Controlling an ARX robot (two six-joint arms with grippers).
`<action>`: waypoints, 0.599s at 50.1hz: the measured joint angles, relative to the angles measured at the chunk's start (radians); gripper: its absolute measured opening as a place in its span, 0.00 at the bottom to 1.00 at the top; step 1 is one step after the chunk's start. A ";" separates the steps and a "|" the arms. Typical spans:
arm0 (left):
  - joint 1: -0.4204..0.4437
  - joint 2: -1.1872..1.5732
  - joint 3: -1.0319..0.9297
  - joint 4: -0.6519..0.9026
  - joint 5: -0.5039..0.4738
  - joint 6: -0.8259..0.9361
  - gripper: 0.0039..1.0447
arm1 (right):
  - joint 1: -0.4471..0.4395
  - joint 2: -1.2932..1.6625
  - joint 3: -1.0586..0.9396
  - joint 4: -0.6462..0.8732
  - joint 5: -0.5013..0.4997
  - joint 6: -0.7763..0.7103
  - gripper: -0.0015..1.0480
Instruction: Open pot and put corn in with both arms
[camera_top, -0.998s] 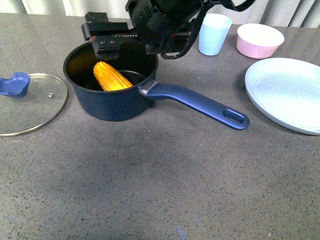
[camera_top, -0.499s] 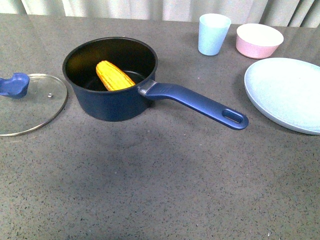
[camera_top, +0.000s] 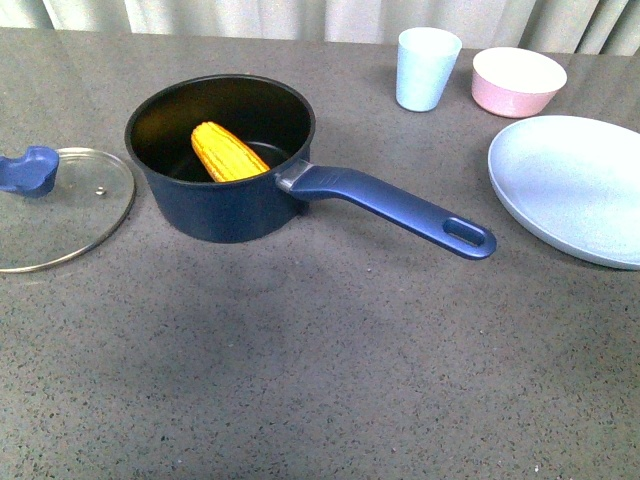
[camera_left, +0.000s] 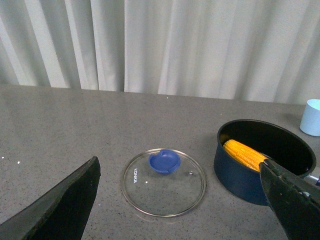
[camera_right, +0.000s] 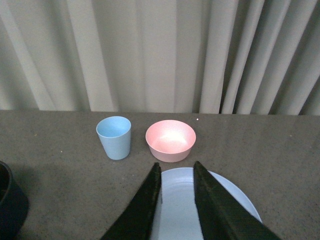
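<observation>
The pot (camera_top: 222, 160) is sitting uncovered on the grey desk (camera_top: 300, 380), left of centre, its long handle (camera_top: 390, 208) pointing right and toward the near edge. The corn (camera_top: 228, 152) is lying inside the pot, leaning tilted against the near wall with its tip raised. The glass lid (camera_top: 58, 205) is resting flat on the desk just left of the pot, blue knob (camera_top: 30, 168) up and apart from the rim. What has just changed: one second ago a black arm was hanging over the far rim of the pot, above the corn; half a second ago it was already gone from the front view, and it is not showing there now, while the corn has settled only slightly. The left claw (camera_left: 185, 200) is showing in its wrist view with its fingers spread wide, nothing between them, looking out over the lid and the pot from above and to the left. The right claw (camera_right: 175, 200) is showing in its wrist view with its fingers drawn near together but a narrow gap open between them, gripping nothing, poised above the plate (camera_right: 235, 202) with the cup (camera_right: 114, 136) and the pink bowl (camera_right: 170, 139) beyond. Judged from this layout, both steps are looking complete: the pot is open, the corn is in, and both arms are clear.
</observation>
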 joint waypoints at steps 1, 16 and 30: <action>0.000 0.000 0.000 0.000 0.000 0.000 0.92 | -0.008 -0.019 -0.024 0.007 -0.007 -0.001 0.13; 0.000 0.000 0.000 0.000 0.000 0.000 0.92 | -0.059 -0.161 -0.189 0.024 -0.060 -0.004 0.02; 0.000 0.000 0.000 0.000 0.000 0.000 0.92 | -0.152 -0.303 -0.290 -0.014 -0.147 -0.004 0.02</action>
